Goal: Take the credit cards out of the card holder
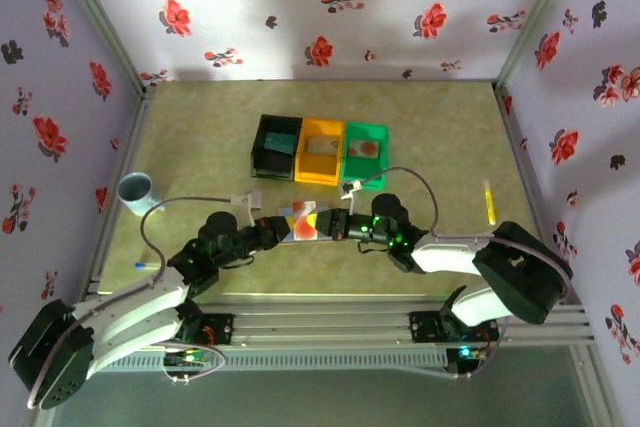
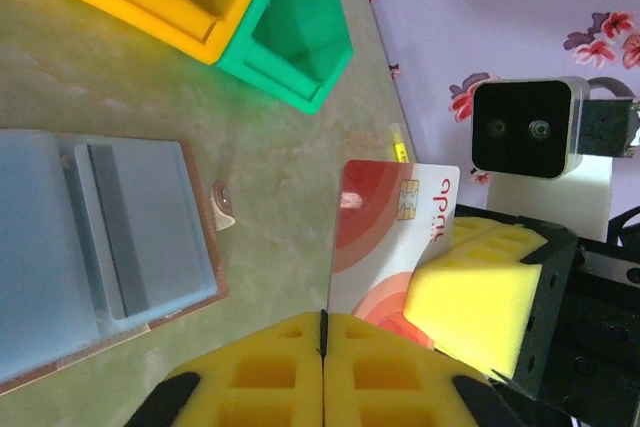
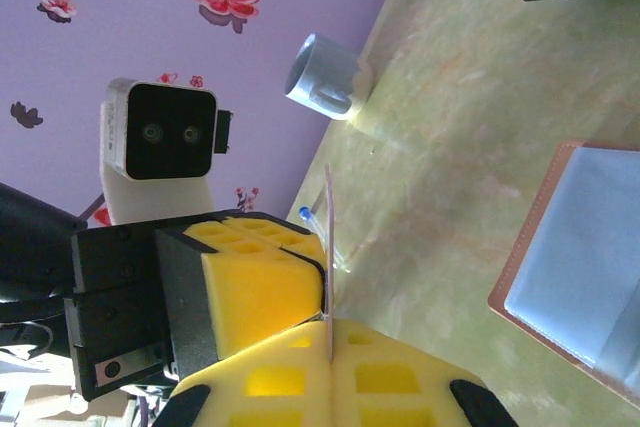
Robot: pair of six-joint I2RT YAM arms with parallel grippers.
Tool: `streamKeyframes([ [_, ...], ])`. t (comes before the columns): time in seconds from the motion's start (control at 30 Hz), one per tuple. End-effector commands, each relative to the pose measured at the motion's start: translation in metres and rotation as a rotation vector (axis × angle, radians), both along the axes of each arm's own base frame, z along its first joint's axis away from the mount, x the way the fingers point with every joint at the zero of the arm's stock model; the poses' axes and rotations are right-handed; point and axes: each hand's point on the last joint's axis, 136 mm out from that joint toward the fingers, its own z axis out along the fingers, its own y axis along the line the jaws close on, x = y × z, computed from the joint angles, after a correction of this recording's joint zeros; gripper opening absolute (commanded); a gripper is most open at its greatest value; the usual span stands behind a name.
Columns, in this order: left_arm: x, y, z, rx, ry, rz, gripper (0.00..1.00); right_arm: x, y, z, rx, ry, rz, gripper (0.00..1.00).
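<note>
The left gripper (image 2: 323,345) and right gripper (image 3: 330,345) both clench the pale, red-marked card (image 2: 385,232) on edge over the table's (image 2: 285,147) near middle, seemingly to pass it across. The holder (image 2: 100,237) lies open just beside, slots up.

left gripper (image 2: 322,352) pinches pale card (image 2: 385,232) beside open card holder (image 2: 110,247).
</note>
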Motion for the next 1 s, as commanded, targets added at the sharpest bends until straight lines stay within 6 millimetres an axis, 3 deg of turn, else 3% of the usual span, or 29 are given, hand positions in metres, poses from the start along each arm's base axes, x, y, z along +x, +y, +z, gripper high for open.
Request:
streamKeyframes([
  [0.0, -0.004, 0.002, 0.01, 0.062, -0.034, -0.025, 0.19, -0.006, 0.0, 0.006, -0.006, -0.023, 0.034, 0.0],
  [0.1, -0.006, 0.01, 0.019, 0.136, -0.044, -0.035, 0.3, -0.008, -0.004, 0.005, -0.037, -0.032, 0.044, 0.0],
  [0.23, -0.013, 0.023, 0.029, 0.233, -0.045, -0.066, 0.57, -0.011, -0.009, 0.009, -0.063, -0.04, 0.07, 0.0],
  [0.37, -0.024, 0.024, 0.036, 0.324, -0.034, -0.164, 0.67, -0.027, -0.008, 0.013, -0.083, -0.056, 0.169, 0.0],
  [0.57, -0.038, 0.01, 0.045, 0.365, 0.0, -0.326, 0.71, -0.05, -0.005, 0.02, -0.051, -0.056, 0.316, 0.0],
  [0.97, -0.054, -0.01, 0.052, 0.404, 0.087, -0.546, 0.7, -0.07, -0.006, 0.031, -0.021, -0.072, 0.447, 0.0],
])
